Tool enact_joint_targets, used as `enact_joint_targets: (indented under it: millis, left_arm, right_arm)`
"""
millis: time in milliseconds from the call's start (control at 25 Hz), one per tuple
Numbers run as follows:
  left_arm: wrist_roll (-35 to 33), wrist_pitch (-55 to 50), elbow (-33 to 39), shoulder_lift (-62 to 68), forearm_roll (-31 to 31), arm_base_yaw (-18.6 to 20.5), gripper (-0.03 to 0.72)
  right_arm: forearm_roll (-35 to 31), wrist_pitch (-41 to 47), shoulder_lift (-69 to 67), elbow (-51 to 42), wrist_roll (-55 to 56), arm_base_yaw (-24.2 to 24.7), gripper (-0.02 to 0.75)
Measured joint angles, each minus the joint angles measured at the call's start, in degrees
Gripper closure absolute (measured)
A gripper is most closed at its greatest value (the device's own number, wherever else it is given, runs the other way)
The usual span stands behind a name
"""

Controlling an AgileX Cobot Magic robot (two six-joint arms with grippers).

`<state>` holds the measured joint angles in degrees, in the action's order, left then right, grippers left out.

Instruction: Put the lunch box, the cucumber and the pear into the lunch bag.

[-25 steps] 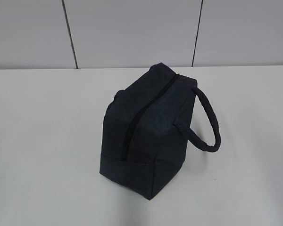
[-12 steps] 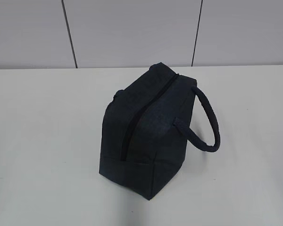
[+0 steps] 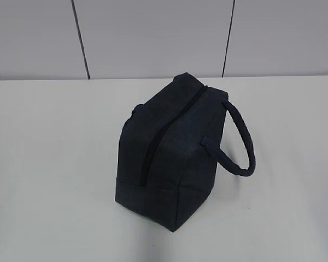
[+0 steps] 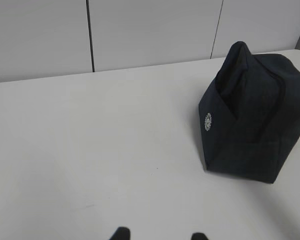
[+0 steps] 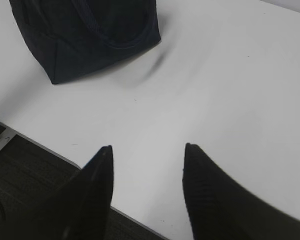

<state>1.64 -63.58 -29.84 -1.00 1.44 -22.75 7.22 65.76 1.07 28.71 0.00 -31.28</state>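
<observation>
Right end effector (image 5: 145, 150) gaping, empty; left end effector (image 4: 157, 235) parted, empty. Soft lunch bag (image 3: 169, 153) at twelve o'clock; best gripped by stiff loop handle (image 3: 241, 143).

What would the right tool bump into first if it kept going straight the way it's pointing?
Probably just the bare white table. The right tool is open and aims at empty tabletop; the lunch bag sits off to the upper left of that line, though depth is hard to judge.

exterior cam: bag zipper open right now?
No, the lunch bag stands on the table with its zipper showing as one closed dark line, with no gap or lining visible.
</observation>
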Motion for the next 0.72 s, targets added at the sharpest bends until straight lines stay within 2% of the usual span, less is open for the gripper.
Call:
enact_joint_targets:
  millis: [480,600,720]
  left_arm:
    - [0.0,0.0,0.0,0.0,-0.1,0.4,0.45]
    - [0.0,0.0,0.0,0.0,-0.1,3.8,0.45]
    - [0.0,0.0,0.0,0.0,-0.1,10.9,0.45]
  right_arm:
    - [0.1,0.0,0.0,0.0,-0.3,0.6,0.378]
    - [0.1,0.0,0.0,0.0,-0.4,7.2,0.379]
    - [0.4,0.0,0.0,0.0,-0.4,17.5,0.379]
